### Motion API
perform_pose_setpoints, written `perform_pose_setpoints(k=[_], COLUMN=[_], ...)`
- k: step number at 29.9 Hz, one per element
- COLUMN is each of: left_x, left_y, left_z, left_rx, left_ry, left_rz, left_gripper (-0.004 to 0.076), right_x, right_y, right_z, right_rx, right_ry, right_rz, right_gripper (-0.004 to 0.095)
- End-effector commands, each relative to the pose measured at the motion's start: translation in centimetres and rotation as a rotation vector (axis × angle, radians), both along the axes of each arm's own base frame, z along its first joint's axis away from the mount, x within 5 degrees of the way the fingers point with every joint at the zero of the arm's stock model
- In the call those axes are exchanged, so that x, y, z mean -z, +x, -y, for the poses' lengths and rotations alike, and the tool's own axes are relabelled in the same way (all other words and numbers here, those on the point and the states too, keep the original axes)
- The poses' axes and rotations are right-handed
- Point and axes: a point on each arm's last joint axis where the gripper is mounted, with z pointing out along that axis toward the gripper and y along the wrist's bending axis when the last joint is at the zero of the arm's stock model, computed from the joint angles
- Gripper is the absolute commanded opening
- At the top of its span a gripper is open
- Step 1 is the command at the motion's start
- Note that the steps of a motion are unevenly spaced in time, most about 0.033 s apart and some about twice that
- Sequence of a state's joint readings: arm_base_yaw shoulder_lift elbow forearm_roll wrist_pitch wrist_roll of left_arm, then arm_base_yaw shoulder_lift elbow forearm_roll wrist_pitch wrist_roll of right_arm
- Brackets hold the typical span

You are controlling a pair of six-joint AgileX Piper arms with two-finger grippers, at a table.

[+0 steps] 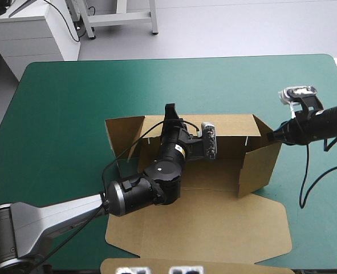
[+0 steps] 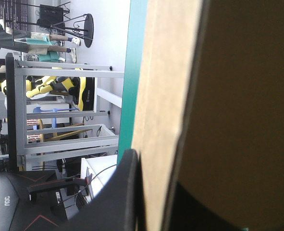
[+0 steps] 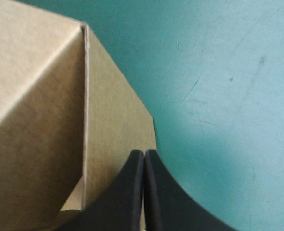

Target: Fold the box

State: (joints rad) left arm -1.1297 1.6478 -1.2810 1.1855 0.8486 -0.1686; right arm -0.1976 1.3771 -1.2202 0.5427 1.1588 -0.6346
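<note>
At the middle of the teal-green surface [image 1: 60,114] lies the brown box [image 1: 214,174], half formed: its far wall [image 1: 234,125] and right wall [image 1: 259,165] stand raised, while the lid [image 1: 202,225] lies flat on the near side, reaching almost to the near edge. From the near left, the left arm stretches across the box's floor, and the left gripper [image 1: 170,112] sits at the top of the far wall, left of its middle. Its black fingers [image 2: 125,192] pinch the board (the wrist view shows the sheet edge-on between them, one finger on each face). From the right, the right gripper [image 1: 272,136] comes to the far top corner of the right wall. Its fingers [image 3: 127,192] are pressed together into one point, and that point lies at the wall's outer edge (whether it presses on the board I cannot tell), with bare surface just beside it to the right.
</note>
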Motion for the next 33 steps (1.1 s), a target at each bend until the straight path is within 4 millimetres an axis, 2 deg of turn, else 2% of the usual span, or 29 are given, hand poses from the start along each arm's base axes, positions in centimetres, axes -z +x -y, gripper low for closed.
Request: perform_pose_setpoints(k=[1,12,20,25,29,33], left_x=[-2.2,-2.2,-2.2,-2.2,-2.2,-2.2], left_y=[-0.6,-0.6,-0.6,-0.7,-0.7,-0.7], left_z=[-0.2,-0.1,0.0,0.3,0.3,0.3], left_rx=[0.015,0.021,0.032,0.064,0.068,0.063], left_ry=[-0.089,-0.094,-0.099,-0.114,-0.116,-0.114], left_rz=[0.030,0.027,0.027,0.024,0.024,0.024], left_gripper=[-0.0008,-0.0008,-0.0008,-0.0008,-0.0008,-0.0008], right_x=[0.1,4.4,7.2,7.7,7.3,7.1], right_y=[-1.3,-3.8,-4.8,-5.1,-4.9,-4.9], right_z=[-0.8,-3.4,-3.8,-3.9,-4.1,-5.6], right_rx=[-0.007,-0.136,-0.154,-0.170,-0.165,-0.219], right_ry=[0.048,0.303,0.334,0.333,0.373,0.380], right_rz=[0.106,0.201,0.212,0.211,0.254,0.269], right_gripper=[-0.0016,-0.0013,-0.0008,-0.0008,-0.0008,-0.0008])
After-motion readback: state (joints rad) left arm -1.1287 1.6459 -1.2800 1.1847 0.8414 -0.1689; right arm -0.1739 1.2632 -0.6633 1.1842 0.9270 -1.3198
